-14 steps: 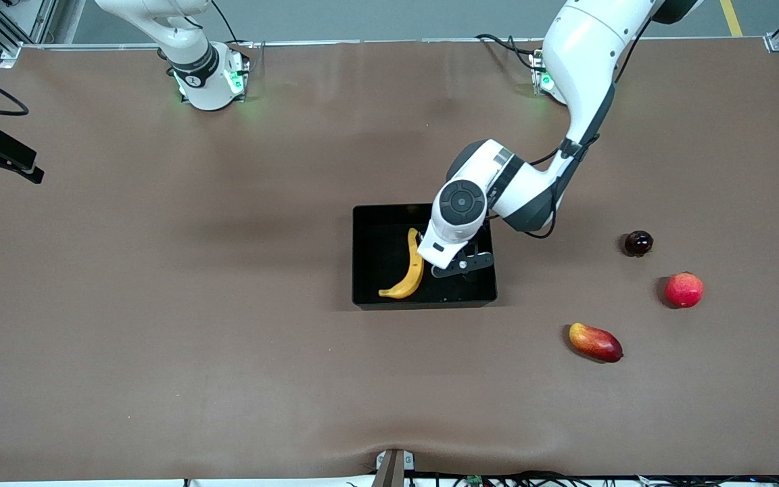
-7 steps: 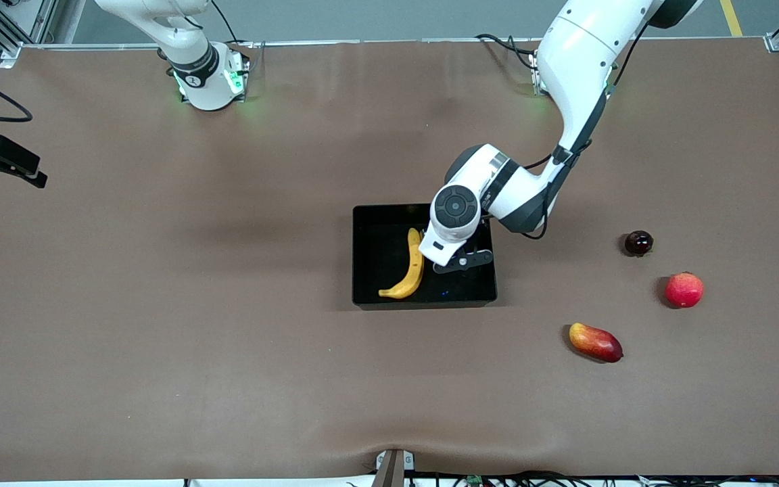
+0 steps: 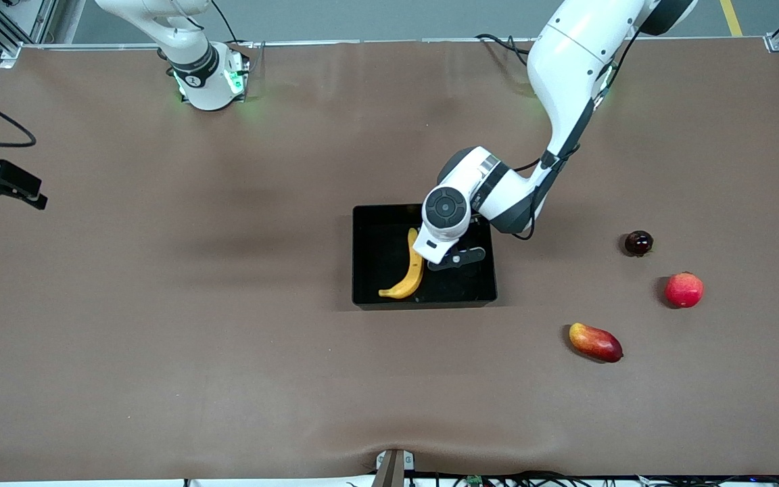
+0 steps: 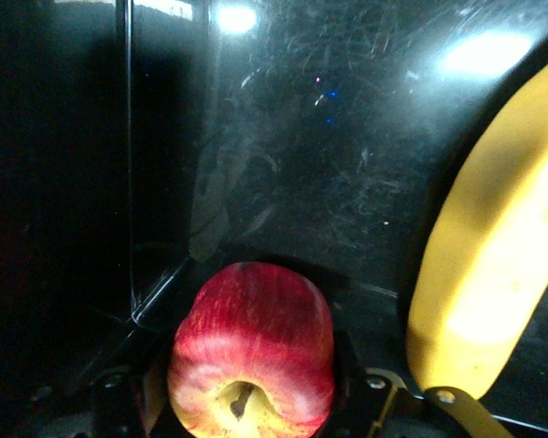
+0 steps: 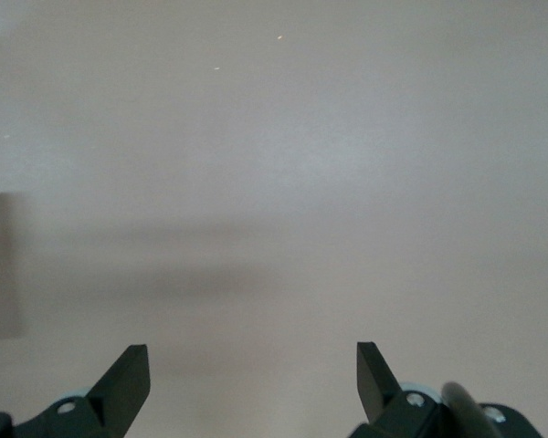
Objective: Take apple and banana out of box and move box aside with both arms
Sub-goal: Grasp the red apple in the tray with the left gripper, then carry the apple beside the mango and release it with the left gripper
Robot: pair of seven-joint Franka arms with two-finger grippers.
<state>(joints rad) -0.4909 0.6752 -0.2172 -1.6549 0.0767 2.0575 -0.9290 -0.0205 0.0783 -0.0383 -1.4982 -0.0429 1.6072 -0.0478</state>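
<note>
Red apple (image 4: 251,351) sits between our left gripper (image 4: 251,401) fingers inside the box (image 3: 369,257) mid-frame, whether clamped we cannot tell; next, lift clear; right gripper (image 5: 253,379), spread, waits.

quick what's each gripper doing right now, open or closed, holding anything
Left gripper: down in the box, apple between its jaws; a firm grip cannot be told.
Right gripper: open, empty, waiting over bare table.

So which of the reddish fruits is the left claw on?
The apple inside the box, between the left claw fingers beside the banana. The other red fruits lie out on the table.
</note>
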